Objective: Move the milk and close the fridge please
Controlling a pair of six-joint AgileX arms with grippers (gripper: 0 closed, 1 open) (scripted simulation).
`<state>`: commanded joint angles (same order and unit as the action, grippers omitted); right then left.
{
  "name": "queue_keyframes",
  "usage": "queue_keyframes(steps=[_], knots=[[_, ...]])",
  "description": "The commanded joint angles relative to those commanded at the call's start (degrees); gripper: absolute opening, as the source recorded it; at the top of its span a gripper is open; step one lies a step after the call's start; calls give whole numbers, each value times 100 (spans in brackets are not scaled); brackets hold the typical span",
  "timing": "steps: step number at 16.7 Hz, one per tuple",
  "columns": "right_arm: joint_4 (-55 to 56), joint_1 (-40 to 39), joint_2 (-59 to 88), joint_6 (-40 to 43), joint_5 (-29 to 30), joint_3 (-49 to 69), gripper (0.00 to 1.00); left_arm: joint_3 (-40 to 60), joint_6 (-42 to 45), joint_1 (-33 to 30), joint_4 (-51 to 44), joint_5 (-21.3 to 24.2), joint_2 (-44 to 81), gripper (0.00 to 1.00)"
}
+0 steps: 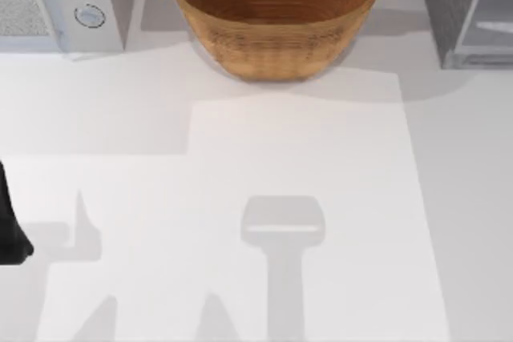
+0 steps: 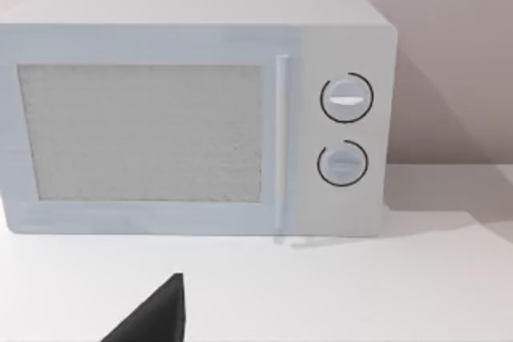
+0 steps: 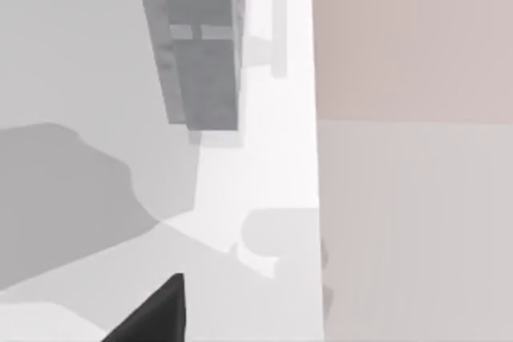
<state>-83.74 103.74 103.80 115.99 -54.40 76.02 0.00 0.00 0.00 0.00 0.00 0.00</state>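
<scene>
My left wrist view faces the white two-knob microwave [image 2: 192,114]; from above, the brown wicker bowl [image 1: 276,15] holds nothing, beside the grey speckled fridge [image 1: 465,10]. Left arm [image 1: 11,226] at the table's left edge; finger state I cannot tell.

microwave [image 1: 60,6] back left, bowl [image 1: 275,15] back centre, fridge [image 1: 469,10] back right

Grey fridge [image 3: 200,54] on the white table [image 3: 256,174], pale wall [image 3: 409,38] beside.
</scene>
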Motion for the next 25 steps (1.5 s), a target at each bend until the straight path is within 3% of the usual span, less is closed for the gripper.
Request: queue_keyframes(steps=[6, 10, 14, 21, 25], knots=[[184, -183, -71, -149, 93, 72, 100, 0, 0, 0, 0, 0, 0, 100], [1189, -989, -100, -982, 226, 203, 100, 0, 0, 0, 0, 0, 0, 100], [2475, -1853, -14, -2539, 408, 105, 100, 0, 0, 0, 0, 0, 0, 100], [5152, -3748, 148, -6327, 575, -59, 100, 0, 0, 0, 0, 0, 0, 100], [6316, -4703, 68, -7594, 901, -70, 100, 0, 0, 0, 0, 0, 0, 100]])
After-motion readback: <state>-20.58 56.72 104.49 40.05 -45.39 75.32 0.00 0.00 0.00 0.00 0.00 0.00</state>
